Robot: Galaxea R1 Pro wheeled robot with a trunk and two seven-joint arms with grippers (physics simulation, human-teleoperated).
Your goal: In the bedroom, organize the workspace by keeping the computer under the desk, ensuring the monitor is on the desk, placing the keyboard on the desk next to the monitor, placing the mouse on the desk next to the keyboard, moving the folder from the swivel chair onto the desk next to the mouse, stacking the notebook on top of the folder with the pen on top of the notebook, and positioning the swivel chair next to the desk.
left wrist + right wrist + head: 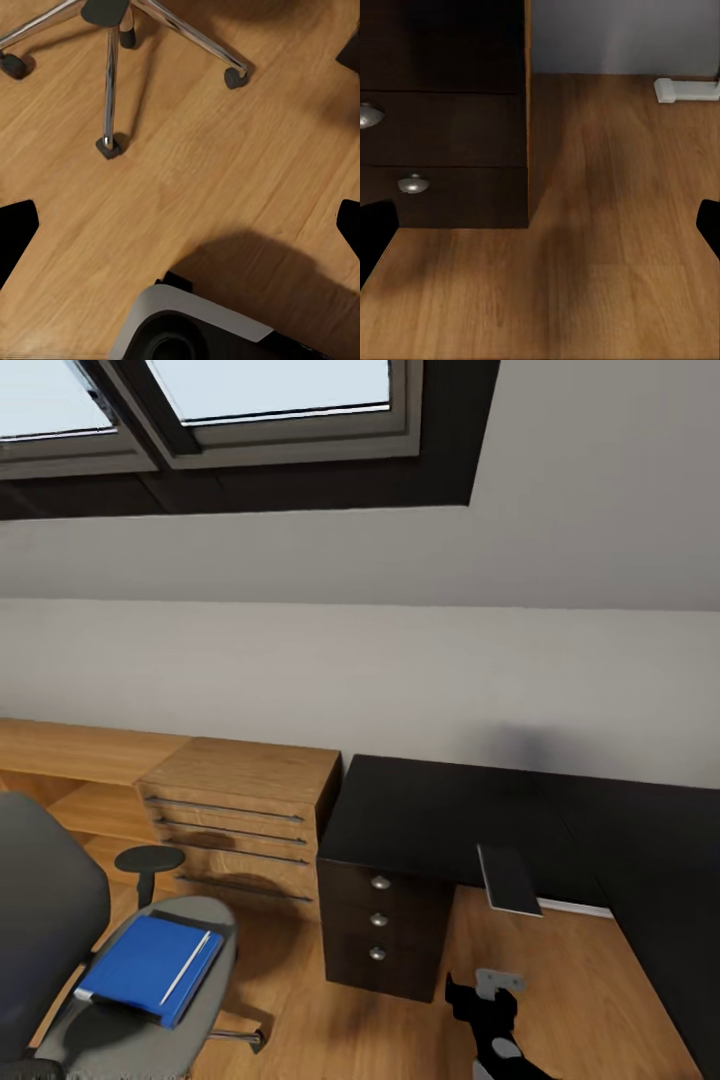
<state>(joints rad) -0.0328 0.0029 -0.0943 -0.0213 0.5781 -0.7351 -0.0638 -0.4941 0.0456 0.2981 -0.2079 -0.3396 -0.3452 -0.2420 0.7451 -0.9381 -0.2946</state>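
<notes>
My right gripper (487,1000) hangs low over the wooden floor (560,980), just in front of the desk (440,810); its jaws stand wide apart with nothing between them, each fingertip (376,232) at an opposite edge of the right wrist view. That view faces the desk's black drawer unit (442,112) with its round silver knobs (412,183). My left jaws are apart too, one fingertip (16,232) at either side of the left wrist view, over bare floor near the chrome star base (110,82) of the swivel chair (60,920). The blue folder (150,965) lies on the chair's grey seat, the pale pen (186,966) resting along its top. A flat dark panel (508,880) juts out from the desk's front edge. A light wooden chest of drawers (240,820) stands beside the desk, with a narrow gap between them.
</notes>
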